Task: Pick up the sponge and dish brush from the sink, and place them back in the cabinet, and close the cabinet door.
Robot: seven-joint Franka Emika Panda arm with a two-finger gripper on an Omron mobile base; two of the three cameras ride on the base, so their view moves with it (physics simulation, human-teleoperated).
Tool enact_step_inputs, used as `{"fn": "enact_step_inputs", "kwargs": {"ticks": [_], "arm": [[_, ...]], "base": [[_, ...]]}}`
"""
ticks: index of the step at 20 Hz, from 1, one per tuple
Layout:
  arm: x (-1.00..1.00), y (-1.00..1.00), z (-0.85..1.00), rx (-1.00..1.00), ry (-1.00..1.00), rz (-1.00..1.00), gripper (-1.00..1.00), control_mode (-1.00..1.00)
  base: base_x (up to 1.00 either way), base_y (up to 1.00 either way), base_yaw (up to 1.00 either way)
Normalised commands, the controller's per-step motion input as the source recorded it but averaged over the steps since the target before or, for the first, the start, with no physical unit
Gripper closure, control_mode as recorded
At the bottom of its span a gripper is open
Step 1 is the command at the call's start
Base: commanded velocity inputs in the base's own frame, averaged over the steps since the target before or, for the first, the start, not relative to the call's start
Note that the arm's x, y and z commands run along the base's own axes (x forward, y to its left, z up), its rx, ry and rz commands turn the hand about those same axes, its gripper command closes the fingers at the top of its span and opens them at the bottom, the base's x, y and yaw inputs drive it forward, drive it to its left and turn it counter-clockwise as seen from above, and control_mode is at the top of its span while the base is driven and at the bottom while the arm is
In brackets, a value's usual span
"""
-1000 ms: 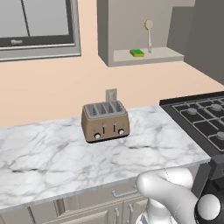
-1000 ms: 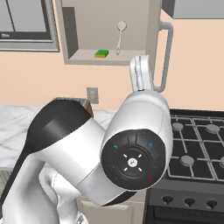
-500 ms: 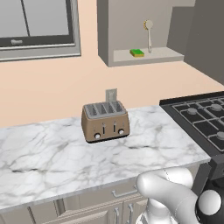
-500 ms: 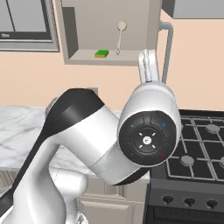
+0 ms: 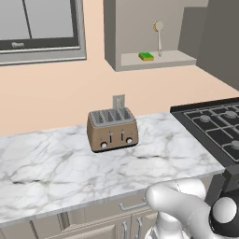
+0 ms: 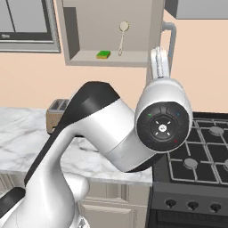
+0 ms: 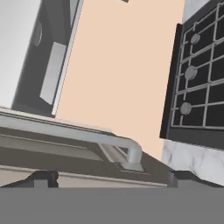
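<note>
At upper centre of the frame, the sponge (image 5: 146, 56) lies in the open cabinet (image 5: 140, 28) beside the upright dish brush (image 5: 159, 35); a toaster (image 5: 112, 129) sits mid-frame.

Even, flat rendered light fills all views, bright and free of glare. Soft shade sits inside the grey-taupe wall-hung cabinet (image 5: 140, 32) and beneath the tan metal toaster (image 5: 112, 129) on the white marble countertop (image 5: 56, 168). Edges stay sharp; the hand view looks coarser, slightly blocky.

White arm (image 6: 111, 129) with dark joints
Glossy rounded white shells, black bands at the joints, and a round black end cap bearing small green, blue and red dots.
</note>
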Motion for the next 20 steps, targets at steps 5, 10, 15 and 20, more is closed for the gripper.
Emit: {"fn": "enact_step_inputs", "kwargs": {"ticks": [5,10,15,20], "arm": [[0.24,-0.28,0.00,0.04,0.00,0.03,-1.00,-1.00],[0.17,-0.24,0.00,0.08,0.00,0.09,-1.00,-1.00],[0.00,-0.04,0.00,0.02,0.00,0.13,-1.00,-1.00],[0.00,0.01,-0.04,0.00,-0.02,0.14,-1.00,-1.00]], "base": [[0.00,0.00,0.00],[0.00,0.00,0.00],[0.00,0.00,0.00],[0.00,0.00,0.00]]}}
